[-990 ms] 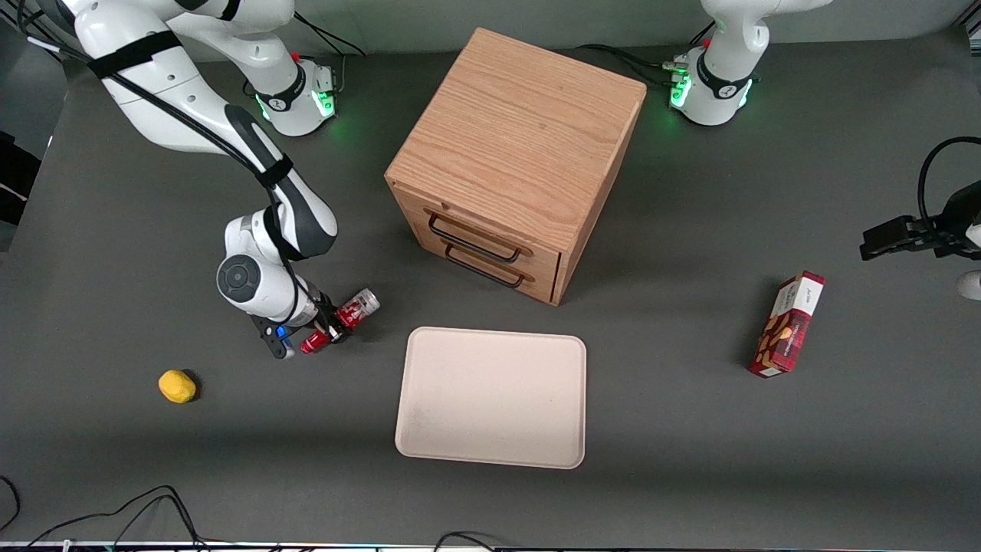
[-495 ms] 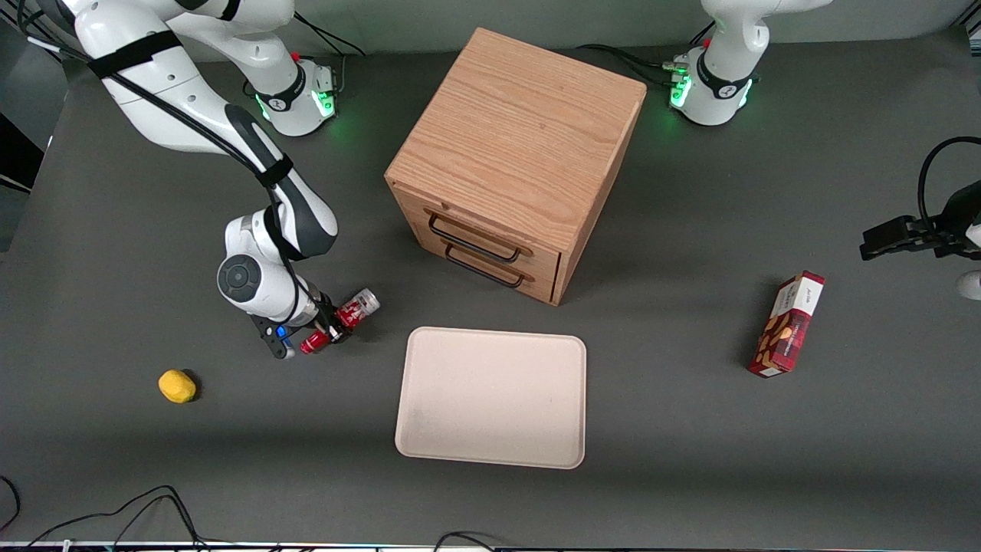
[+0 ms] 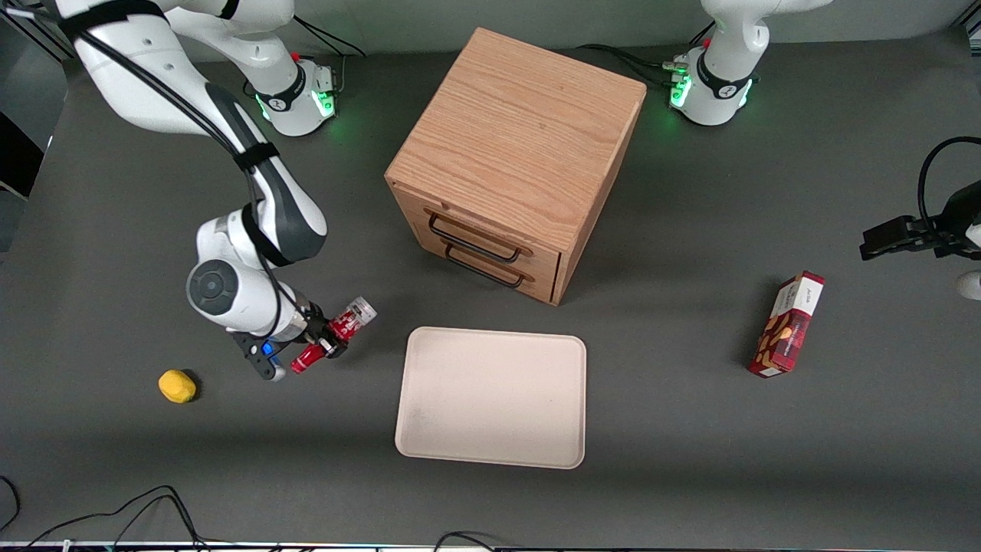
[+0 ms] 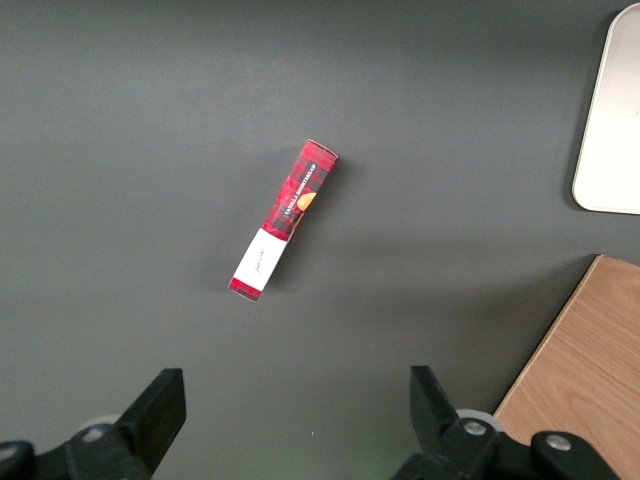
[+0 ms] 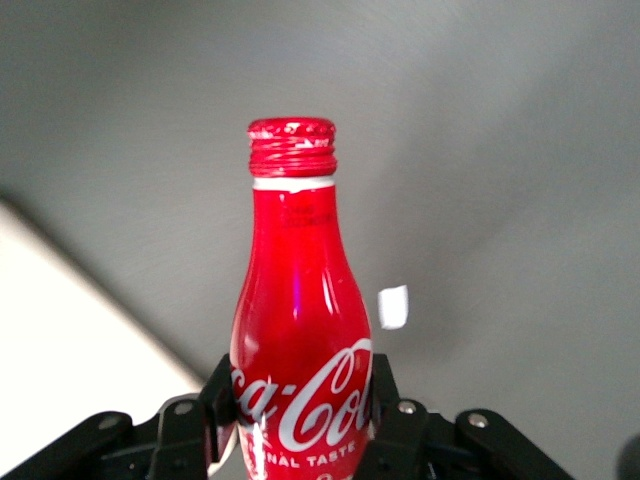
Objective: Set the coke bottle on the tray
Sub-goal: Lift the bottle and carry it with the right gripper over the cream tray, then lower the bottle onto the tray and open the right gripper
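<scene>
Since a second ago the coke bottle (image 3: 334,334) is being lifted off the table (image 3: 115,475) and carried slightly toward the front camera, tilted, clamped in the gripper (image 3: 318,345). Its body is being squeezed between the two fingers (image 5: 395,420), cap (image 5: 291,133) pointing away from the wrist. It is being held in the air, near the tray (image 3: 492,396) but apart from the corner nearest the working arm. A rigid, light, smooth-walled bottle is being judged here, likely slippery on its glossy paint; a grip at the wide body, as now, is being judged safer than the narrow neck. One bottle, one tray, one wooden cabinet (image 3: 515,157), one red snack box (image 3: 789,324) and one yellow lemon (image 3: 177,386) are being counted.
</scene>
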Robot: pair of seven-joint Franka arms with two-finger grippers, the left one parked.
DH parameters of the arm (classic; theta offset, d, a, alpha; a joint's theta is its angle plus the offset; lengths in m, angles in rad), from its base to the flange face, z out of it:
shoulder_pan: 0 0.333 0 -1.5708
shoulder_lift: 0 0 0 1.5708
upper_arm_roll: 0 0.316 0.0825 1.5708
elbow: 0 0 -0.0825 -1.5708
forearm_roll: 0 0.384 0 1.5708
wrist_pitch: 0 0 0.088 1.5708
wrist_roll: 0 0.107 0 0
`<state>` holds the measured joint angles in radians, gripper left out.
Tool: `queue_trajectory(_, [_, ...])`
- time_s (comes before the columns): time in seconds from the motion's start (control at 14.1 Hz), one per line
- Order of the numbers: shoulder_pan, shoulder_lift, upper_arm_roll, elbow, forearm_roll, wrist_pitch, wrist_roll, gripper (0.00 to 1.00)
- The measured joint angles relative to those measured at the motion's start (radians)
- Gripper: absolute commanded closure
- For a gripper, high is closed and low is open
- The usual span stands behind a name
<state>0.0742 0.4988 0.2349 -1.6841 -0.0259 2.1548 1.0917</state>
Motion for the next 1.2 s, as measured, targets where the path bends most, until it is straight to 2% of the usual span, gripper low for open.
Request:
queue_trajectory(0.28, [0.019, 0.007, 0.026, 0.265, -0.011, -0.224, -0.213, 1.0])
queue_trajectory(0.57, [0.082, 0.129, 0.088, 0.473, -0.079, -0.286, -0.339, 1.0])
queue_trajectory(0.85, [0.127, 0.311, 0.104, 0.567, -0.105, -0.197, -0.497, 1.0])
queue_trajectory(1.2, [0.129, 0.494, 0.104, 0.588, -0.113, -0.019, -0.544, 0.98])
